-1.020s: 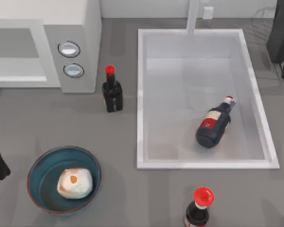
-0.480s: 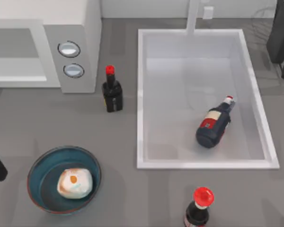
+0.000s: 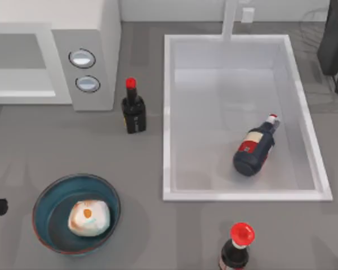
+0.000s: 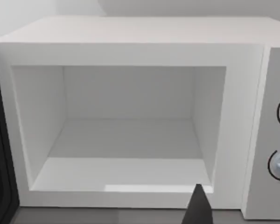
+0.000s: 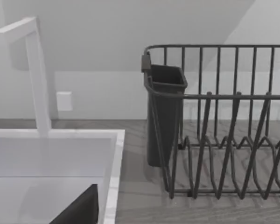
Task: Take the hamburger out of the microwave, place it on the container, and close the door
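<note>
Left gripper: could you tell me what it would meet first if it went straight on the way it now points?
Probably the microwave: the left gripper's fingertip faces its open, empty cavity, so likely the front sill or cavity floor.

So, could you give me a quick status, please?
Left gripper facing the microwave, cavity empty. Burger in bowl. Door not yet closed.

The microwave cavity was left open and unobstructed; bare bench lay before it, bounded by the small bottle and the container
</note>
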Robot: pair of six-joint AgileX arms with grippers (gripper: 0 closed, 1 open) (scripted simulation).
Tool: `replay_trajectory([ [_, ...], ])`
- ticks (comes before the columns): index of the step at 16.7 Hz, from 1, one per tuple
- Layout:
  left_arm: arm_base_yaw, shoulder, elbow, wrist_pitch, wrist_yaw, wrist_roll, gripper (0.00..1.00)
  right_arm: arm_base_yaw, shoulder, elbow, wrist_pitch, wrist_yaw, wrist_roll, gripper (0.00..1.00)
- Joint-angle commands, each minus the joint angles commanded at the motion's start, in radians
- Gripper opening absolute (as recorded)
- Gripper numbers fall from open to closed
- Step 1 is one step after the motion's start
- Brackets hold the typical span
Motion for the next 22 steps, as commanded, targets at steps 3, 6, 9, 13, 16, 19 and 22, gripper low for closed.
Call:
replay_trajectory([
  [3, 0.0, 0.0, 0.0, 0.0, 0.0, 0.0, 0.0, 0.0, 0.0, 0.0, 0.0, 0.0, 0.0, 1.0],
  [6, 0.0, 0.0, 0.0, 0.0, 0.0, 0.0, 0.0, 0.0, 0.0, 0.0, 0.0, 0.0, 0.0, 1.0],
  [9, 0.0, 0.0, 0.0, 0.0, 0.0, 0.0, 0.0, 0.0, 0.0, 0.0, 0.0, 0.0, 0.0, 1.0],
  [13, -0.016, 0.019, 0.011, 0.012, -0.016, 0.0, 0.0, 0.0, 0.0, 0.0, 0.0, 0.0, 0.0, 1.0],
  [16, -0.067, 0.097, 0.045, 0.051, -0.067, 0.001, 0.0, 0.0, 0.0, 0.0, 0.0, 0.0, 0.0, 1.0],
  [19, -0.084, 0.118, 0.055, 0.063, -0.084, 0.002, 0.0, 0.0, 0.0, 0.0, 0.0, 0.0, 0.0, 1.0],
  [22, -0.078, 0.113, 0.054, 0.058, -0.079, 0.001, 0.0, 0.0, 0.0, 0.0, 0.0, 0.0, 0.0, 1.0],
])
